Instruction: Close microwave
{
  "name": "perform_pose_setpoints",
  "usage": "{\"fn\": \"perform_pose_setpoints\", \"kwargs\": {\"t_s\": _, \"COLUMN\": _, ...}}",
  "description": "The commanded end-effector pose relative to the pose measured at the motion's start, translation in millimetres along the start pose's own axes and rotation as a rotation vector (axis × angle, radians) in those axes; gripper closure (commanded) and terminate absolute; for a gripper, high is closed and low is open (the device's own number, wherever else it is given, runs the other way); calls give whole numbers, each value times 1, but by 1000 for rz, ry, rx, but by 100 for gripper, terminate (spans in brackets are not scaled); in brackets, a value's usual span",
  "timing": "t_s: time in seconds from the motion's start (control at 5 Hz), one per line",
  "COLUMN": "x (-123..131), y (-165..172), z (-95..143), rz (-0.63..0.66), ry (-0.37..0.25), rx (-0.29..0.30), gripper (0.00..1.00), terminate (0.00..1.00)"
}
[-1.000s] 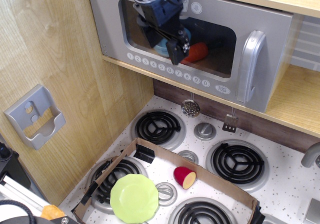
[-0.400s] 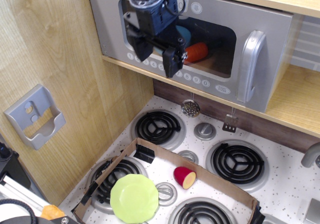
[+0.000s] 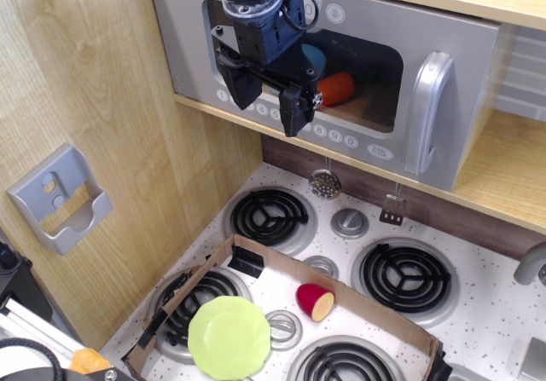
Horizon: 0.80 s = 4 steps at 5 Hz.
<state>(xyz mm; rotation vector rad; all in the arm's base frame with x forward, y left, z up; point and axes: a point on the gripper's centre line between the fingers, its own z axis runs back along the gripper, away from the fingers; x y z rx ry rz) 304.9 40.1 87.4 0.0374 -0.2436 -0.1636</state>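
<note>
- My end effector [image 3: 263,98] hangs with fingers spread, just in front of the microwave [image 3: 341,74] door, near the row of white buttons [image 3: 286,118].
- The silver loop handle [image 3: 429,112] juts out at the door's right edge, well apart from me.
- Below me the stovetop is crowded: a cardboard tray [image 3: 341,294] holds a green plate [image 3: 229,337] and a cut red fruit [image 3: 315,301].
- Two small utensils [image 3: 325,182] hang against the back wall under the shelf.
- To my left the wooden side panel closes me in, with a grey wall holder [image 3: 60,198] sticking out lower down.
- I see open air between the shelf and the burners.
</note>
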Motion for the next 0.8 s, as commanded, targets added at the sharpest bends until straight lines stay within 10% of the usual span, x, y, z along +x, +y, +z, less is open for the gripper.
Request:
{"fn": "perform_pose_setpoints", "kwargs": {"t_s": 0.0, "x": 13, "y": 0, "z": 20, "rz": -6, "ry": -50, "rx": 18, "gripper": 0, "terminate": 0}}
{"fn": "perform_pose_setpoints", "kwargs": {"t_s": 0.4, "x": 13, "y": 0, "z": 20, "rz": -6, "ry": -50, "rx": 18, "gripper": 0, "terminate": 0}}
{"fn": "perform_pose_setpoints", "kwargs": {"t_s": 0.6, "x": 13, "y": 0, "z": 20, "rz": -6, "ry": -50, "rx": 18, "gripper": 0, "terminate": 100}}
